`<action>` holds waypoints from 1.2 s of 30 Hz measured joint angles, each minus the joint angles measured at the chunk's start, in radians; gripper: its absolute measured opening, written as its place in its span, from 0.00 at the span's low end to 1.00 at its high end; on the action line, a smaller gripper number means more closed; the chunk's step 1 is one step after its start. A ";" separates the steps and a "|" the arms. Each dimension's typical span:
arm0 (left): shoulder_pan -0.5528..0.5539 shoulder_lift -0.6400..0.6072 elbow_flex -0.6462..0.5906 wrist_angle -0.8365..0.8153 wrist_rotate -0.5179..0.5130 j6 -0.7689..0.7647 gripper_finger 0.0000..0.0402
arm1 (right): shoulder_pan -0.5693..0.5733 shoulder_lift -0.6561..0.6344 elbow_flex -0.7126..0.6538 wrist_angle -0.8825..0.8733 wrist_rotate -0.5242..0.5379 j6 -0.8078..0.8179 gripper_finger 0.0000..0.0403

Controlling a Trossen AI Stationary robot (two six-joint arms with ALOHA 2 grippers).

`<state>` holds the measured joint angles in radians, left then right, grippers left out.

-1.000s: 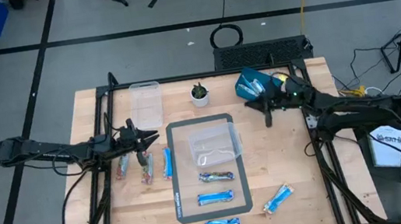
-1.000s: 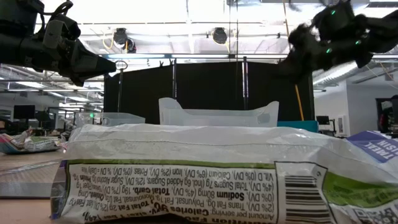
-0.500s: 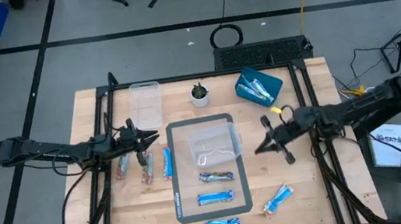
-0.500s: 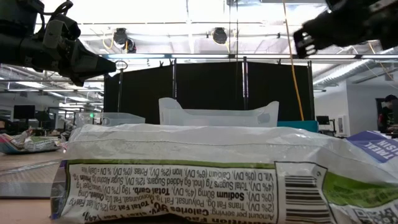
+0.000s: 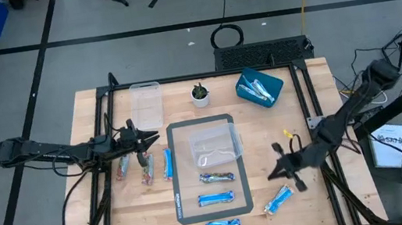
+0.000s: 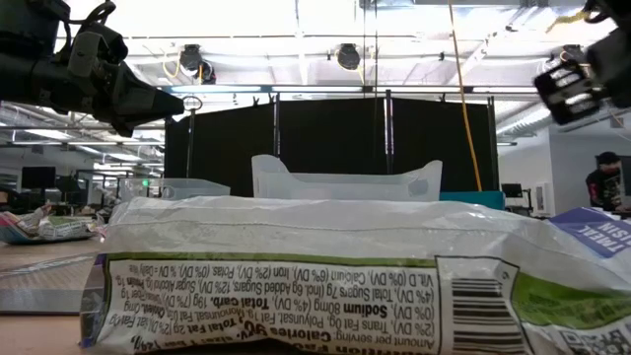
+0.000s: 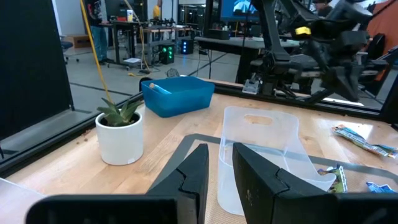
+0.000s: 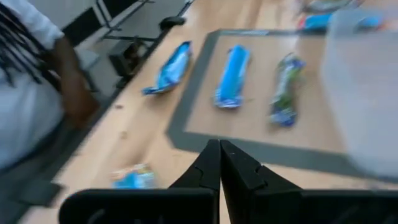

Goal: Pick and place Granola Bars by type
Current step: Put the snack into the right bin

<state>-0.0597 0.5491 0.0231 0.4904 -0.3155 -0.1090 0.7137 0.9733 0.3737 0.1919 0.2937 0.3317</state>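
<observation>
Granola Bars lie flat on the table. Two bars [image 5: 210, 178] [image 5: 215, 198] lie on a grey mat [image 5: 187, 209], a third [image 5: 223, 224] at its near edge. One bar [image 5: 278, 199] lies right of the mat and three [image 5: 147, 170] lie left of it. More bars sit in the blue bin [image 5: 259, 88]. My right gripper [image 5: 271, 175] [image 8: 219, 154] hovers shut and holding nothing above the near right of the table, close to the lone bar [image 8: 134, 177]. My left gripper [image 5: 156, 138] [image 7: 227, 163] hangs slightly open with nothing between its fingers, left of the mat.
A clear tub [image 5: 213, 144] stands on the mat's far half and a second clear tub [image 5: 146, 104] stands at the far left. A small potted plant [image 5: 199, 94] stands near the far edge. A person [image 8: 31, 99] shows beside the table in the right wrist view.
My right gripper has swung from beside the blue bin at the far right toward the table's near edge, dropping a little and turning to point toward the mat. It now hovers by the lone bar right of the mat. No bar has moved.
</observation>
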 joint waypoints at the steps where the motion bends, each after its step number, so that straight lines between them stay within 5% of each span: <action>1: 0.000 0.000 0.000 0.000 0.000 0.000 0.20 | 0.020 0.016 0.008 0.000 0.000 0.034 0.00; 17: 0.000 0.000 0.000 0.000 0.000 0.000 0.20 | 0.120 0.248 0.037 0.008 -0.051 0.554 0.00; 24: 0.000 0.000 0.000 0.000 0.000 0.000 0.20 | 0.171 0.260 0.037 0.097 -0.085 0.668 0.00; 36: 0.000 0.000 0.000 0.000 0.000 0.000 0.20 | 0.224 0.262 0.037 0.004 -0.062 0.918 0.00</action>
<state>-0.0595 0.5495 0.0233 0.4904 -0.3155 -0.1093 0.9380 1.2350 0.4107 0.1963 0.2314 1.2496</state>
